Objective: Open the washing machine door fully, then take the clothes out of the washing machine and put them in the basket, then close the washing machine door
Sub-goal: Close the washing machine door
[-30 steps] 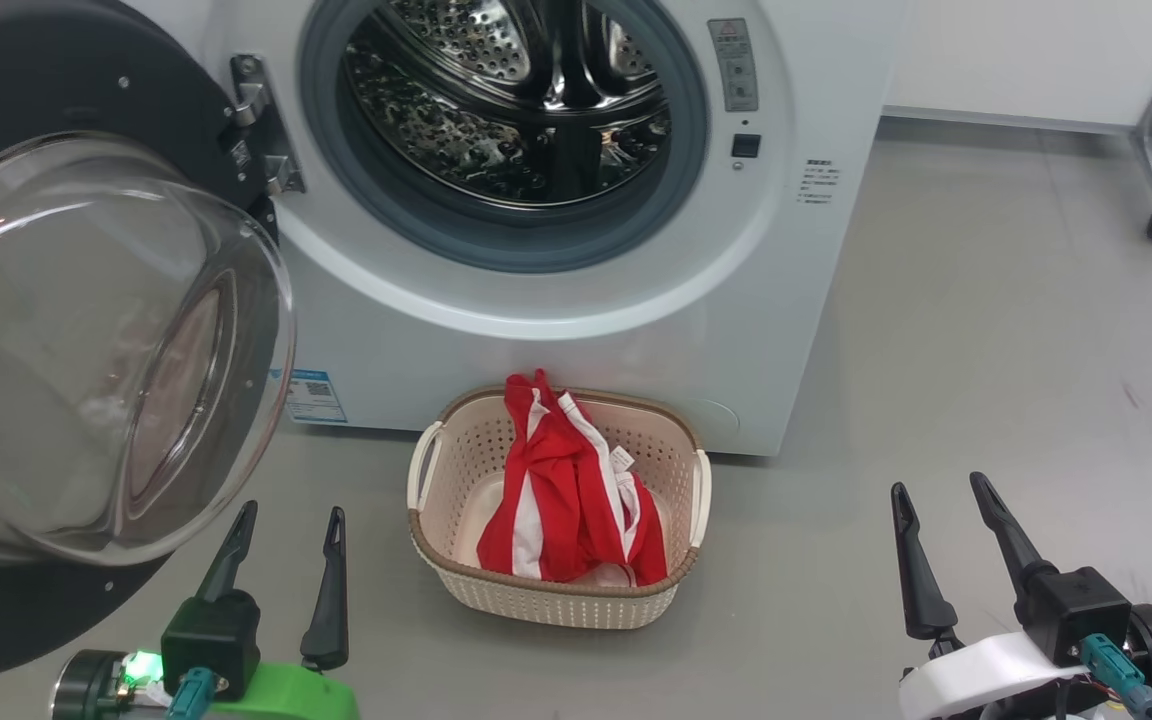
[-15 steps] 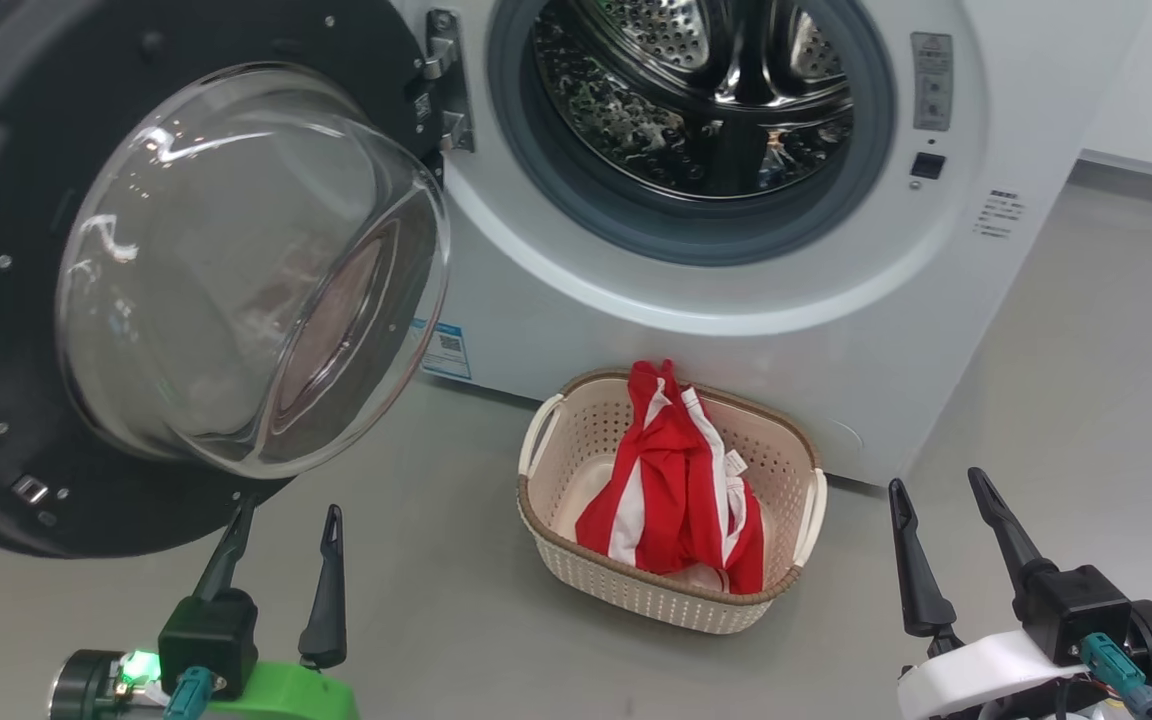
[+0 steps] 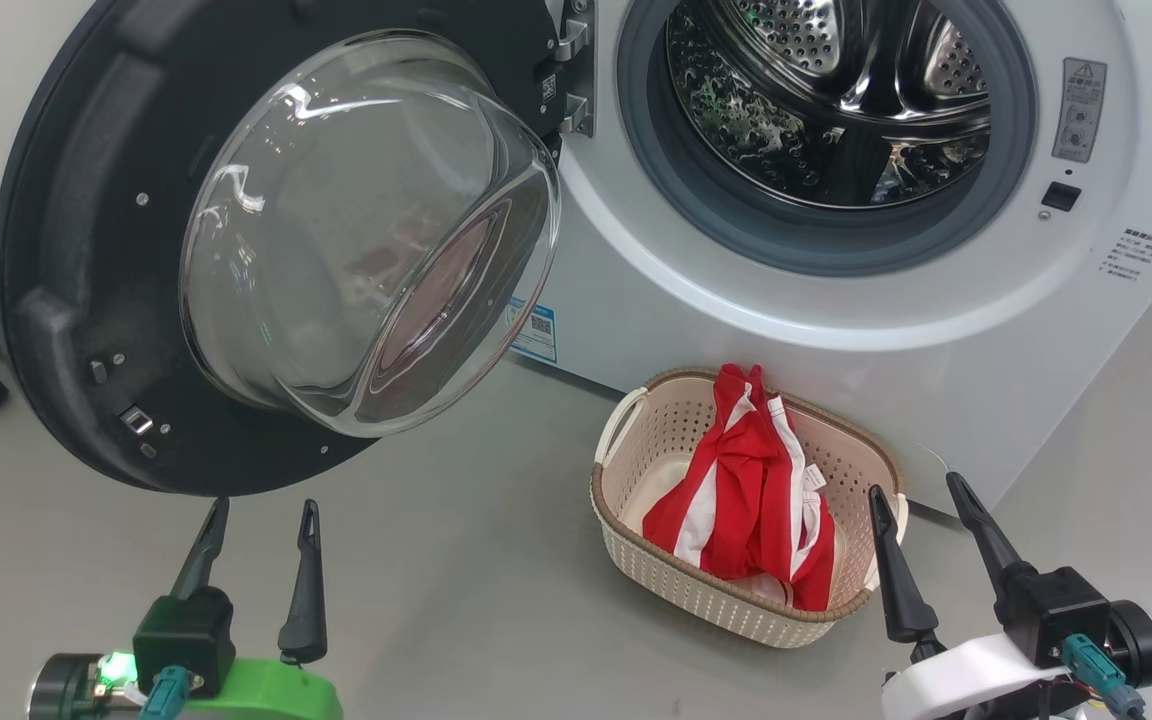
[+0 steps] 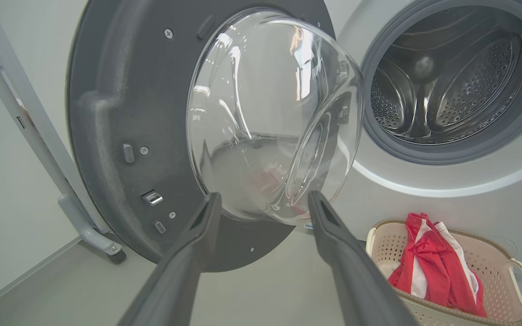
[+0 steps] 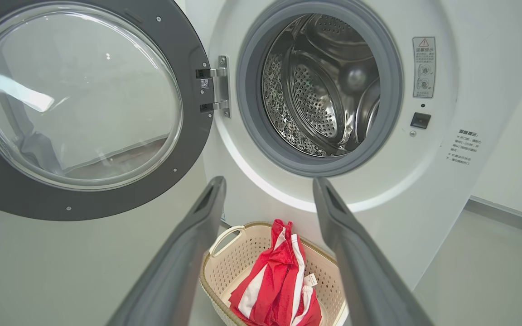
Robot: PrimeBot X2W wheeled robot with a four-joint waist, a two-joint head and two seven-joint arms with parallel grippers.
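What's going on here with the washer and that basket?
Laundry unloading, nearly finished. The washing machine has its door swung wide open to the left, and what shows of the drum looks empty. The red-and-white clothes lie in the basket on the floor just in front of the washer. The robot's left end effector and right end effector are both open and hold nothing. Closing the door is the step not yet done.

Bare lab-like room, washing machine [image 3: 696, 330], grey floor [image 3: 476, 600]

Bright even light, perhaps warped edges
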